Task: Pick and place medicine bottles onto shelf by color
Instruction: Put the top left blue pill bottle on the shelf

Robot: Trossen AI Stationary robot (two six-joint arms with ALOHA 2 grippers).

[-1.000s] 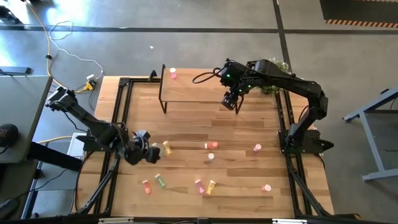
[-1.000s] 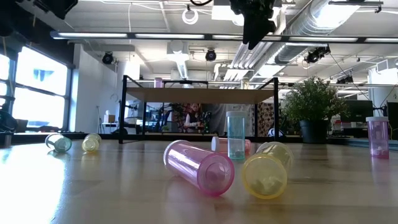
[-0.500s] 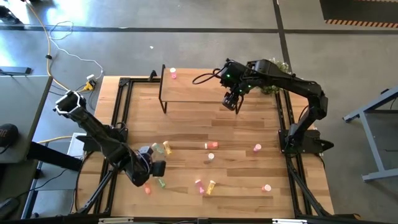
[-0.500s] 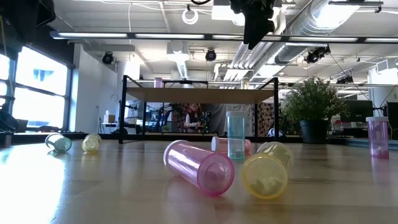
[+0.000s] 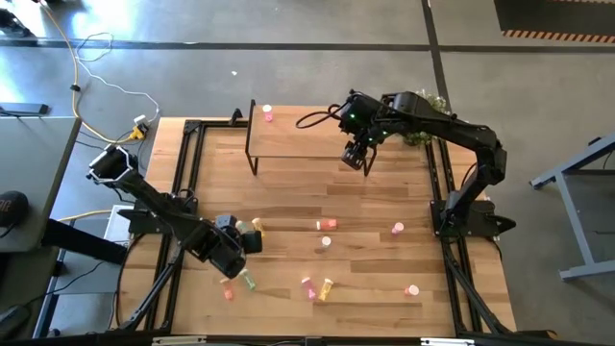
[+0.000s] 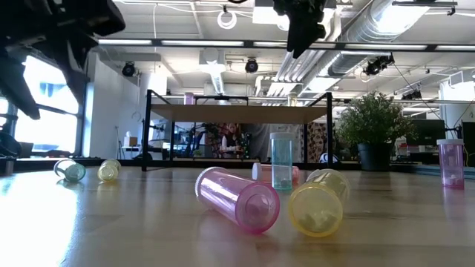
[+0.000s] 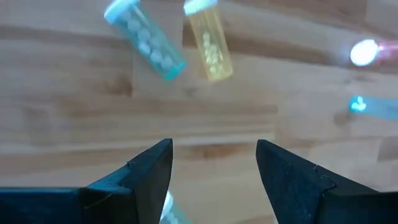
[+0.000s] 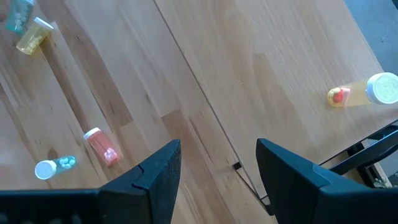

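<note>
While most medicine bottles (image 5: 327, 224) lay scattered on the table (image 5: 384, 192), the left gripper (image 5: 233, 252) hung above them, fingers (image 7: 143, 174) spread, empty; right gripper (image 5: 356, 157) gaped near the shelf (image 5: 298, 142).

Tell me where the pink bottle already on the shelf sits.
In the high view, a pink bottle stands at the shelf's far-left corner; the right gripper hovers over the shelf's opposite end.
</note>
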